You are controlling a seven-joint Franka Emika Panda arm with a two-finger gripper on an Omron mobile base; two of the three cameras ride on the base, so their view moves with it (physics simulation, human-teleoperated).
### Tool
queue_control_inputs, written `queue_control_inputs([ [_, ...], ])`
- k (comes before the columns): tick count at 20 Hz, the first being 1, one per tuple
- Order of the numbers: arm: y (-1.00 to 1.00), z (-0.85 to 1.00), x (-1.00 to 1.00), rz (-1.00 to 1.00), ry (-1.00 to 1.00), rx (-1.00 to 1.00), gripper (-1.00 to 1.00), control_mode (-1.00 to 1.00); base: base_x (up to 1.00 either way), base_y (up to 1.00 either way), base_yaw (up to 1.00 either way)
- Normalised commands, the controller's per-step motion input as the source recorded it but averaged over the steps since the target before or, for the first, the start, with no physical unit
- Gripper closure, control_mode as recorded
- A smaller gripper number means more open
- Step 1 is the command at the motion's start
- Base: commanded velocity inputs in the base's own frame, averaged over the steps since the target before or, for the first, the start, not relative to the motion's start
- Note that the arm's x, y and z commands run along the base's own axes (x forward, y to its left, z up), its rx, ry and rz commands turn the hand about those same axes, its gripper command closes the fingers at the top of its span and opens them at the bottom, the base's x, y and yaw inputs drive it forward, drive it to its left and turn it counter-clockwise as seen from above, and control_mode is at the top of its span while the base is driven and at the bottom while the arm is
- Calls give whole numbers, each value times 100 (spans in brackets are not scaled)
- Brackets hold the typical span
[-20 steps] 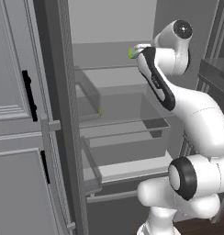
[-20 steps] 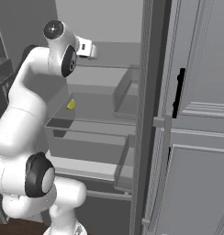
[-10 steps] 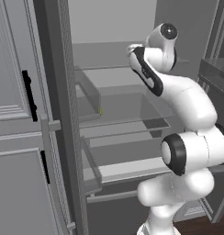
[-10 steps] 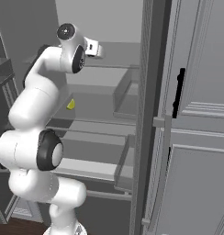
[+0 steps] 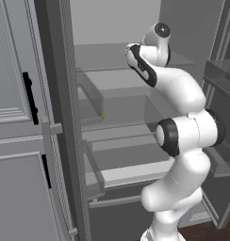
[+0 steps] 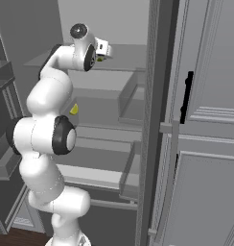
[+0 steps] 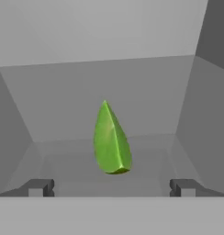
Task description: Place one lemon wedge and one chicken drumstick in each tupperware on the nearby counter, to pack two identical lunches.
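A green-yellow lemon wedge point(image 7: 111, 140) stands point-up on a grey fridge shelf point(image 7: 77, 92), straight ahead of my gripper point(image 7: 111, 187). The gripper is open, with one dark fingertip point(image 7: 39, 187) on each side of the wedge and short of it, and nothing between them. In the right base view my hand point(image 6: 101, 49) reaches in over the upper shelf, with a speck of the green wedge point(image 6: 99, 59) just beneath it. A second, yellow lemon wedge point(image 6: 74, 109) point(image 5: 103, 113) lies on the shelf below. The chicken drumstick, the tupperware and the counter are out of view.
I am at an open fridge with grey shelves and clear drawers point(image 5: 119, 169). Its side wall point(image 5: 65, 122) point(image 6: 155, 120) stands close to the arm. Grey panelled doors with black handles point(image 5: 29, 96) point(image 6: 186, 96) flank it. Door bins point(image 5: 220, 80) hang at the right.
The arm has swung further into the fridge, bringing the hand in over the upper shelf towards the green wedge. The jaws have stayed open.
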Motion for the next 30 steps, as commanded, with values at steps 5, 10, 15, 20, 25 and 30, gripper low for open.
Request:
queue_control_inputs([
  [5,0,-5,67,0,6,0,-100,-100,0,0,0],
  [10,6,-24,58,0,1,0,-100,-100,0,0,0],
  [15,20,-39,8,0,6,-3,100,-100,0,0,0],
  [20,12,-23,0,0,3,-2,100,-100,0,0,0],
  [25,0,-11,-18,-1,0,0,100,-100,0,0,0],
  [30,0,0,-100,-1,0,0,100,-100,0,0,0],
])
